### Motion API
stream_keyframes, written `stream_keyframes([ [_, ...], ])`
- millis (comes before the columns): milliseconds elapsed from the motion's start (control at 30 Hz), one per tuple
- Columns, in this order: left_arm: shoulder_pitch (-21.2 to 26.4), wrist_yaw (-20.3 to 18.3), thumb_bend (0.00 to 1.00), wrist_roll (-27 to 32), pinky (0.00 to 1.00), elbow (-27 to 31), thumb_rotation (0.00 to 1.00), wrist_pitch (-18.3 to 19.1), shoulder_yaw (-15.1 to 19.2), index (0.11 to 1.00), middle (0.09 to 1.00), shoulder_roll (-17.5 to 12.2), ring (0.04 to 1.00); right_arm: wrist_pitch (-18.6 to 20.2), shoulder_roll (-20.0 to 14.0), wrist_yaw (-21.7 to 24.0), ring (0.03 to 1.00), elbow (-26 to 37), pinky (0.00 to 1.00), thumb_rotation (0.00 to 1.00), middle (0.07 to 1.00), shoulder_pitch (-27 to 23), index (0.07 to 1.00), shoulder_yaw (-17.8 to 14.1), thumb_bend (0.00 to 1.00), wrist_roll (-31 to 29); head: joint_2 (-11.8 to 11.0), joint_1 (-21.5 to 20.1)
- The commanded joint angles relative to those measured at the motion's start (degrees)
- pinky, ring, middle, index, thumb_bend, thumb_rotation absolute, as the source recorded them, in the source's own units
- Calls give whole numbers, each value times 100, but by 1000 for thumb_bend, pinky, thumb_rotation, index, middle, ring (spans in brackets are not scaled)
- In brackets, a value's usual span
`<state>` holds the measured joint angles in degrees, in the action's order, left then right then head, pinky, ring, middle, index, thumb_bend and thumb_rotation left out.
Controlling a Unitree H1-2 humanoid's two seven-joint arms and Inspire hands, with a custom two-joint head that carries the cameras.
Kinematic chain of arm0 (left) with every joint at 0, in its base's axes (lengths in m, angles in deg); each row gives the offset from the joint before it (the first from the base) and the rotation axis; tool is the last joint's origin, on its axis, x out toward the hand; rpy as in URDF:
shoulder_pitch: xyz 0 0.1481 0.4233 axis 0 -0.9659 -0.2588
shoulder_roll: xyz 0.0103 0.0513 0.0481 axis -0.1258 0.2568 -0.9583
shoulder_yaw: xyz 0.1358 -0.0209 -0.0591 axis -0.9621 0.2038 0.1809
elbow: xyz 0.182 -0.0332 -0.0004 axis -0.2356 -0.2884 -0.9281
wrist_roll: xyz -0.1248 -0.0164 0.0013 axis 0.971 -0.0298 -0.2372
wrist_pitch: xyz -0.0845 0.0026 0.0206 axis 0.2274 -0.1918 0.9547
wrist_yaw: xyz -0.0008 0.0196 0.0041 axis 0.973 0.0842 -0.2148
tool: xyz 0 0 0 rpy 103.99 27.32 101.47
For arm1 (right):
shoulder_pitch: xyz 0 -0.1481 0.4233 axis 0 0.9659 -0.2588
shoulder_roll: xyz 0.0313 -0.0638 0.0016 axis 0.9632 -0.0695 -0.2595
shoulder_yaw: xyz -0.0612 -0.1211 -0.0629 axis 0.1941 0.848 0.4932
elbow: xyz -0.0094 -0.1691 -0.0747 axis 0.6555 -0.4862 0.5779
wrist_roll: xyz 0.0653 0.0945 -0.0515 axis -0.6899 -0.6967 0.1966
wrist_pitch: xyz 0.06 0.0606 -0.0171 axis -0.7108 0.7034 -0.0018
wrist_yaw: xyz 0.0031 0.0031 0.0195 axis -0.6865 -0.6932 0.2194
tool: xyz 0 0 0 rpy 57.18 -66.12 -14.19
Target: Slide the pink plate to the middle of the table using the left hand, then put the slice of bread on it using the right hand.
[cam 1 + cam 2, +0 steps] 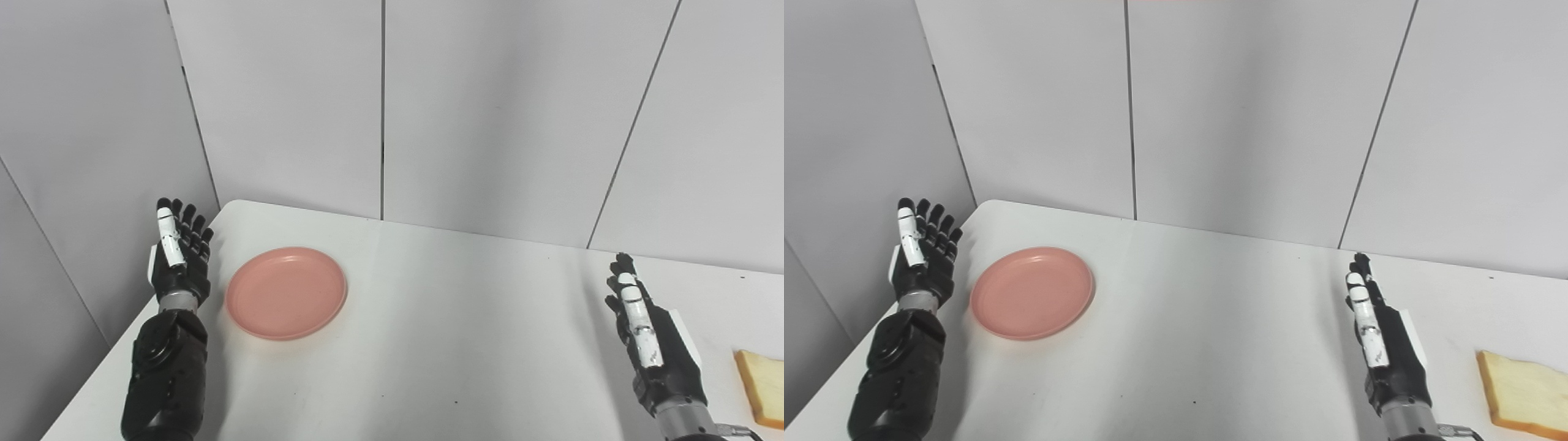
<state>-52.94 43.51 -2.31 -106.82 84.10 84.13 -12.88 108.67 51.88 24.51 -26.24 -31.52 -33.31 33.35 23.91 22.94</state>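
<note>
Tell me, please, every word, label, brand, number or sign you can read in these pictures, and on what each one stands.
None: no readable text in either view.
The pink plate, slice of bread, table and wall panels are plain.
The left hand and right hand show only unmarked white patches.

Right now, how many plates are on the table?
1. The plate sits on the table's left side, beside the left robot hand. None seem hidden.

No text, label, brand, number or sign can be read anywhere in either view; all surfaces are unmarked.
</note>
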Motion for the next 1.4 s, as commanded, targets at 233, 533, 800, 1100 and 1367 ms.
stream_keyframes([
  [233,393,-373,531,192,1000,-609,1000,-268,50,1000,1000,-295,1000,-72,-2,-11,1000,219,1000,1000,1000,-99,1000,-16,89,-73,21,-21],
  [533,526,-507,537,153,1000,-1370,1000,-617,22,994,995,-412,998,-25,-16,-33,1000,261,1000,1000,1000,-97,1000,4,90,-28,27,-20],
  [800,636,-716,551,240,1000,-1784,1000,-710,13,985,989,-468,999,-19,-15,-37,1000,259,1000,1000,1000,-115,1000,1,95,-34,49,-36],
  [1100,642,-667,536,184,993,-1459,1000,-369,-137,986,986,-276,984,-26,-1,-15,1000,249,1000,1000,1000,-124,1000,-15,94,-100,61,-58],
  [1367,686,-819,537,-40,999,-1445,1000,-182,-640,983,983,-73,990,-32,-43,10,1000,198,1000,1000,1000,-139,1000,45,99,-41,63,-102],
])
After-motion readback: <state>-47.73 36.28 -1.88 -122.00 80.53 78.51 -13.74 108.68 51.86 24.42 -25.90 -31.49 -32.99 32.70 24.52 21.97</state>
